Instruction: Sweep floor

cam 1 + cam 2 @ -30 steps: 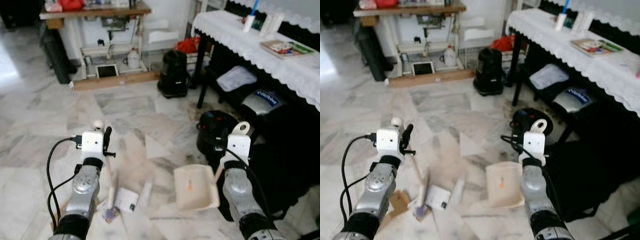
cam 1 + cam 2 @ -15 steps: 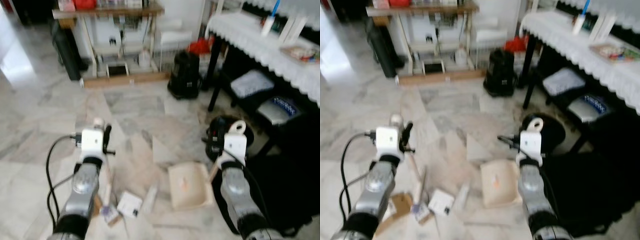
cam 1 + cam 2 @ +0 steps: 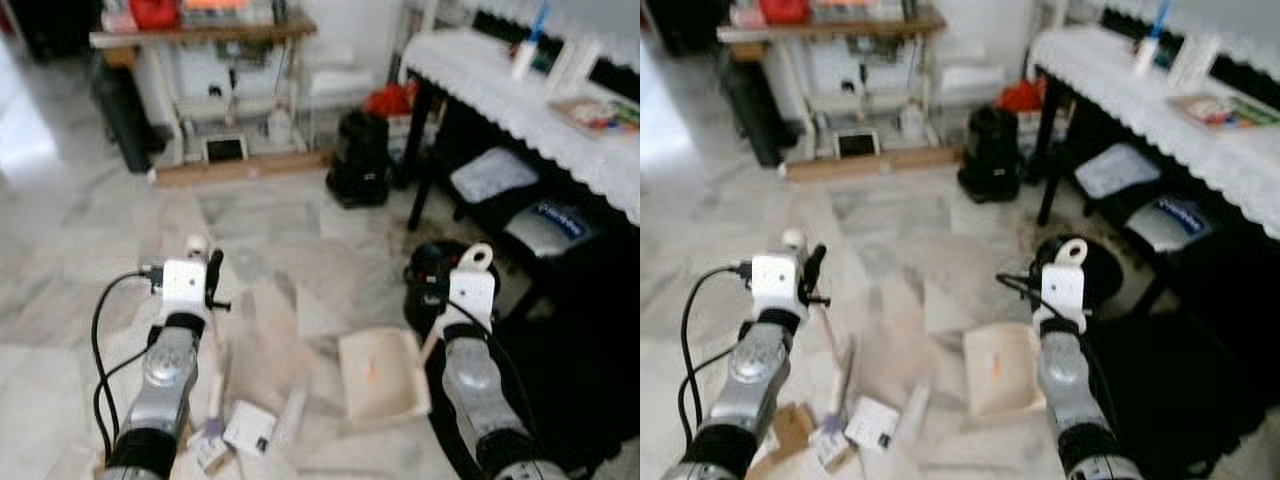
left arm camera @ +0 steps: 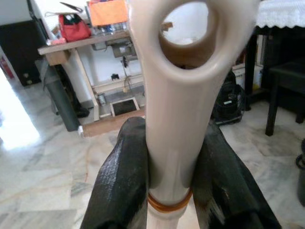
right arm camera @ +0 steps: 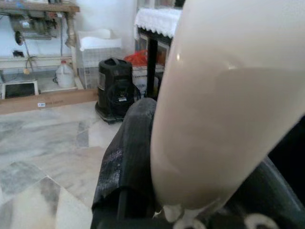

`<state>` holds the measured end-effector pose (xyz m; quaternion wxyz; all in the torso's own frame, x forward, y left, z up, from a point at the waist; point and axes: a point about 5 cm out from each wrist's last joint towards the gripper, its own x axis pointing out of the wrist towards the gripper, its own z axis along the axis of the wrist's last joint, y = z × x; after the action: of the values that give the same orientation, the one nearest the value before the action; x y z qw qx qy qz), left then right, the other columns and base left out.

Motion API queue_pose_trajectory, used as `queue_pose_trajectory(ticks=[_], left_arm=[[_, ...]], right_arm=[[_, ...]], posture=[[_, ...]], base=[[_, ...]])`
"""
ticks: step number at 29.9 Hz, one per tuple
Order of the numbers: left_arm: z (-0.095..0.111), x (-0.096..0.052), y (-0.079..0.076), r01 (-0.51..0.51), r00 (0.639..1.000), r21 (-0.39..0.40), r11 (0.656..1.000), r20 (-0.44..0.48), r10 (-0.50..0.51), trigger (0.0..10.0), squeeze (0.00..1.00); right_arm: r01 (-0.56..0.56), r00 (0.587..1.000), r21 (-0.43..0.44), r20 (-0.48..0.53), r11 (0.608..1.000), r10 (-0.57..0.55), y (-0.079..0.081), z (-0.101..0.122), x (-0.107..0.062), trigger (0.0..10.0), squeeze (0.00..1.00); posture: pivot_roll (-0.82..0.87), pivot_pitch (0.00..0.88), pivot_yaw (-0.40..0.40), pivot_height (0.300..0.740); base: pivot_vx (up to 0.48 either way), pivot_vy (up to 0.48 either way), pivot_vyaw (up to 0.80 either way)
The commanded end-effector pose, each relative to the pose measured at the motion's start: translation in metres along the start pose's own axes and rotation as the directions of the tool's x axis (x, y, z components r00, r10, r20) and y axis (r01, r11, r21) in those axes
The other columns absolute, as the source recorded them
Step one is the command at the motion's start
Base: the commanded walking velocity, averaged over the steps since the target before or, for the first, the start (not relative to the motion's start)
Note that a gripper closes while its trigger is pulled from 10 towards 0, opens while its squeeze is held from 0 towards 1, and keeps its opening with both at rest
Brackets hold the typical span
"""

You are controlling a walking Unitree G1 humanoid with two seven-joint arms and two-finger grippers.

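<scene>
Left to right on the marble floor [image 3: 90,250]: the left gripper [image 4: 167,191], fingers closed tight around the cream plastic brush handle [image 4: 178,95], whose bristle end rests among scattered paper litter [image 3: 250,425]. The right gripper [image 5: 157,191] clasps the cream dustpan handle [image 5: 228,95]; the shallow cream plastic dustpan [image 3: 382,372] sits on the floor just right of the litter, holding nothing clearly visible beyond an orange mark. Risk, judged: a hard stroke may scatter the light papers past the pan's lip, or the pan may slide away. A black bin [image 3: 432,280] stands beyond.
</scene>
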<state>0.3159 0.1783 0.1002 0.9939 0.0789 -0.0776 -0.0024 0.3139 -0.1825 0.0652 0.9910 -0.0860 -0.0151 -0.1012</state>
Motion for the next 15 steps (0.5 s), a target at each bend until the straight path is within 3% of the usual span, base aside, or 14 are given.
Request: queue_pose_trajectory(ticks=[1,15], left_arm=[[0.0118,0.0057,-0.0024,0.015,0.998,0.007,1.000,0.057,-0.015,10.0,0.00],[0.0083,0.0032,-0.0031,0.022,0.999,0.006,1.000,0.042,-0.022,10.0,0.00]], right_arm=[[0.011,0.998,0.001,0.054,1.000,-0.011,-0.0026,0.0118,0.0067,10.0,0.00],[0.006,0.999,0.005,0.044,1.000,-0.006,-0.0010,0.0093,0.0046,10.0,0.00]], posture=[[-0.02,0.000,-0.014,0.740],[-0.02,0.000,-0.010,0.740]], base=[[0.285,0.000,0.00],[0.286,0.000,0.00]])
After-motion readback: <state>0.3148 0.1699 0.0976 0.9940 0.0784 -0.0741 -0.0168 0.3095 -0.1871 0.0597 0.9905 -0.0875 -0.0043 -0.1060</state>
